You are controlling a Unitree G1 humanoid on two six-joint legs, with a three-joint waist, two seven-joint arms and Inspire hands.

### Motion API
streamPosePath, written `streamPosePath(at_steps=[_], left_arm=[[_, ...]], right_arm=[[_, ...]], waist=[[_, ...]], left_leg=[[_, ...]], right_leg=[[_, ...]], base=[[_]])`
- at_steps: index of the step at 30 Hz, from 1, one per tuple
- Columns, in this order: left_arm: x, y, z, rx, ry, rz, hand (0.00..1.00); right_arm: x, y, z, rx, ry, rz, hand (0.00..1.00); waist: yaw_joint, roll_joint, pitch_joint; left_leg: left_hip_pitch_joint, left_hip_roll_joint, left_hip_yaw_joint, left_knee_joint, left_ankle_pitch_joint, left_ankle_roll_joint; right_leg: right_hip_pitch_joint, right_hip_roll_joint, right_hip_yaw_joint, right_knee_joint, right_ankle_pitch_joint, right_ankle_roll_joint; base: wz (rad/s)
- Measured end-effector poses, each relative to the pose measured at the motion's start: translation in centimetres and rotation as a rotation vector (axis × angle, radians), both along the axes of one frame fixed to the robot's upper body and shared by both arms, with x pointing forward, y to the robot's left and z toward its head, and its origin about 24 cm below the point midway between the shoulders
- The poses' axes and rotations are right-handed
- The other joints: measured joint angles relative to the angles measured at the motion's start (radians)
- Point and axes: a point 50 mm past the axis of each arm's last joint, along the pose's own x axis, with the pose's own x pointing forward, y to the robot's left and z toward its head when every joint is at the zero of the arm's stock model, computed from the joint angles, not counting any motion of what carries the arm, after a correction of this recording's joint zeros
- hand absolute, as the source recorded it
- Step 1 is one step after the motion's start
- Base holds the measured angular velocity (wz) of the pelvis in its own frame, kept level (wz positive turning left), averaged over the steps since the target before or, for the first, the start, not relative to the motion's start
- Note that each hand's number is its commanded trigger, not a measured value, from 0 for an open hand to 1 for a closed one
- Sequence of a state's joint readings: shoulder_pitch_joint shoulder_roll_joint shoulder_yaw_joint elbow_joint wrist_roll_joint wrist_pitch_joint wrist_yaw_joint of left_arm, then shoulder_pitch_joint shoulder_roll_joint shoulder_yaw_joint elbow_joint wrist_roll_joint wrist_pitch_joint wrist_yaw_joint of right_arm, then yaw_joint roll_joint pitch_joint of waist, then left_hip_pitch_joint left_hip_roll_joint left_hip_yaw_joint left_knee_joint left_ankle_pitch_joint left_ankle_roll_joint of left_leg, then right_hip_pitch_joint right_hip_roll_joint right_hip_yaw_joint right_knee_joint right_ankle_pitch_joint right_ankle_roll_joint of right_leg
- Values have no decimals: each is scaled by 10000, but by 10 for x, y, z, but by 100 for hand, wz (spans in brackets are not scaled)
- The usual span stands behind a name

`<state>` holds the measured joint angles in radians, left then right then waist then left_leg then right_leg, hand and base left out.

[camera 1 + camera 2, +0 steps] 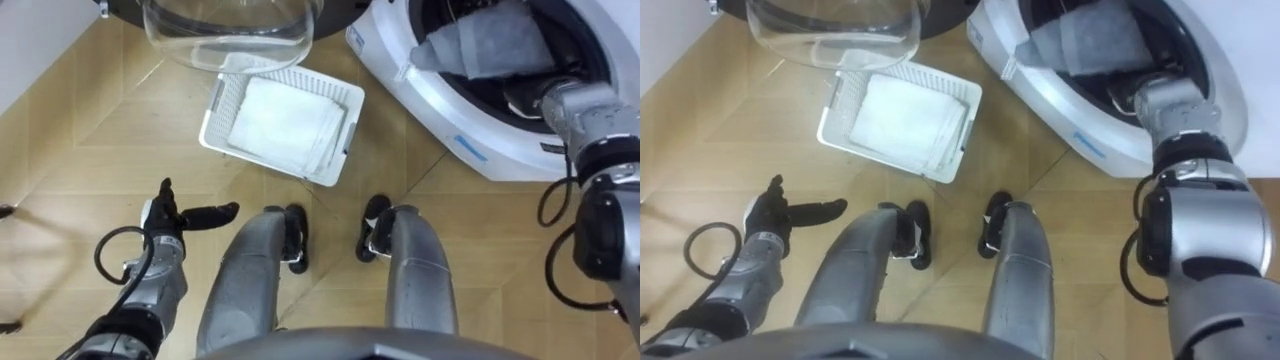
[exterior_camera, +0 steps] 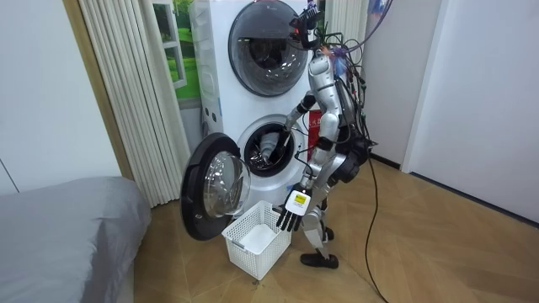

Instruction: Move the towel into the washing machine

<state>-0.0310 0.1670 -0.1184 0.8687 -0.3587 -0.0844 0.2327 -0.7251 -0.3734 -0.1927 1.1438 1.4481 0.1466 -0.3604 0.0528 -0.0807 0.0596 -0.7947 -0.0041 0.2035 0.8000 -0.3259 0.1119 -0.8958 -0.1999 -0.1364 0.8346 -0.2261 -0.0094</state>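
- The grey towel [image 1: 490,45] lies bunched in the mouth of the washing machine [image 1: 440,115], at about 1 o'clock from the robot's feet. Most of it is inside the drum, and one fold stands up near the front rim.
- The right robot hand [image 1: 520,98] is reached into the opening just under the towel, at the towel's 5 o'clock. I cannot tell whether it grips the cloth or only rests against it.
- The step in hand looks like the final push. To do it well, drive the towel deep toward the back of the drum so that no corner hangs over the door seal.
- When it lets go, the hand should draw straight back out through the middle of the opening. A snagged fold could drag the towel out onto the floor [image 1: 100,130].
- The round glass door [image 1: 225,35] stands swung open at 11 o'clock, clear of the arm's path.
- A white basket [image 1: 213,110] sits on the floor at 12 o'clock, with folded white cloth [image 1: 285,125] lying in it.
- The left robot hand [image 1: 175,215] hangs at 9 o'clock, spread wide and empty, well apart from the basket.
- In the room view the robot stands close before the lower machine, with the basket at its feet.
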Motion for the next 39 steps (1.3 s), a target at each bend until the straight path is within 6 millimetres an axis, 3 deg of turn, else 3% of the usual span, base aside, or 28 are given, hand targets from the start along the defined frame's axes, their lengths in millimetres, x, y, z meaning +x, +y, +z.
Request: streamPosePath(at_steps=[12, 16, 21, 24, 28, 32, 35, 39], left_arm=[[4, -10, 1, -37, -155, -75, 0], [0, -9, -3, 37, 72, 151, 0], [-7, -10, -10, -14, 607, 221, 0], [-13, -9, -13, -59, 841, 280, 0], [-23, -8, -21, -154, 1388, 175, 0], [-36, -2, -26, 7, 1805, 91, 0], [-53, 5, -30, -31, 2202, 236, 0], [-83, 12, -37, -21, 2938, 567, 0]], right_arm=[[-1, -11, 8, 1060, 578, -1669, 0], [-3, -12, 6, 1276, 594, -1884, 0], [-12, -14, -6, 1631, 808, -2265, 0], [-20, -15, -16, 1879, 980, -2575, 0], [-41, -21, -39, 1814, 1292, -3158, 0], [-64, -21, -64, 1937, 1195, -3567, 0], [-87, -22, -84, 1679, 1249, -3748, 0], [-151, -20, -128, 1032, 1979, -3694, 0]], waist=[[30, 334, -37], [90, 556, -57], [409, 680, -53], [476, 768, -89], [703, 898, -168], [702, 1022, -226], [718, 1083, -281], [588, 1079, -426]], left_leg=[[46, -100, -1, 6, 8, 96], [309, -95, 27, -81, 8, 98], [1151, -95, 210, -576, 44, 100], [1630, -112, 200, -1044, 152, 68], [2472, -84, 198, -1642, 207, 33], [3247, -65, 1, -2279, 263, -36], [3972, -35, -19, -2915, 302, -90], [5200, -26, -124, -3872, 409, -217]], right_leg=[[107, -98, 10, 87, -94, 160], [367, -107, -6, 10, -114, 184], [1053, -78, 57, -320, -110, 191], [1564, -42, -43, -742, -56, 228], [2461, 13, -258, -1347, 0, 290], [3449, 122, -619, -2149, 64, 371], [4208, 335, -625, -2856, 172, 483], [5553, 556, -877, -3954, 265, 570]], base=[[6], [1], [-8], [3], [1], [9], [-4], [2]])
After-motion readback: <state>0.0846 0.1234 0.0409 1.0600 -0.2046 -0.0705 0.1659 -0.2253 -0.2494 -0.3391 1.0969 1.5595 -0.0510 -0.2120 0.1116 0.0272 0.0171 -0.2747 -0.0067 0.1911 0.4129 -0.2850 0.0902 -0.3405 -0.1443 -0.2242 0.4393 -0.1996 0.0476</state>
